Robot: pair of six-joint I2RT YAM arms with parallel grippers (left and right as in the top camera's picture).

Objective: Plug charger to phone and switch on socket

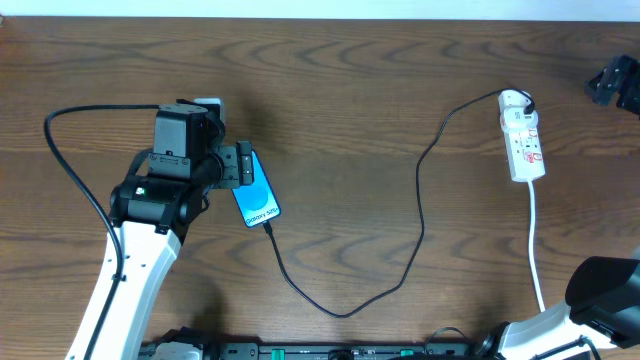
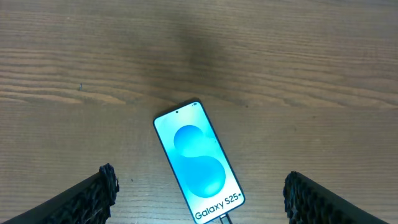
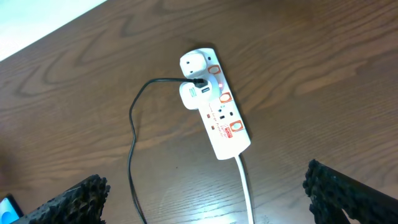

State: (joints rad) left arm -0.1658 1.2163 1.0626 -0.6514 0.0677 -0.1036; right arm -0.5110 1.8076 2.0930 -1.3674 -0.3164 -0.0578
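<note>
1. Left of centre on the wooden table [image 1: 350,60]: phone [image 1: 256,190], flat, slanted, blue screen up.
2. Charger [image 1: 420,200]: thin black cable; one end meets the phone's lower edge, the other enters a white adapter [image 3: 194,94] on the socket.
3. Socket [image 1: 522,135]: white strip at far right, red switches, white cord [image 1: 537,240] trailing.
4. Left gripper [image 2: 202,186]: jaws wide apart, empty, straddling the phone from above.
5. Right gripper [image 3: 205,183]: jaws fully spread, empty, over the socket.

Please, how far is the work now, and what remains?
Looks done: the charger runs from the socket to the phone, apparently plugged in at its bottom edge. In hand: nothing; the left gripper is open over the phone, the right gripper open above the socket. Left: the red switches, whose state I cannot tell.
</note>
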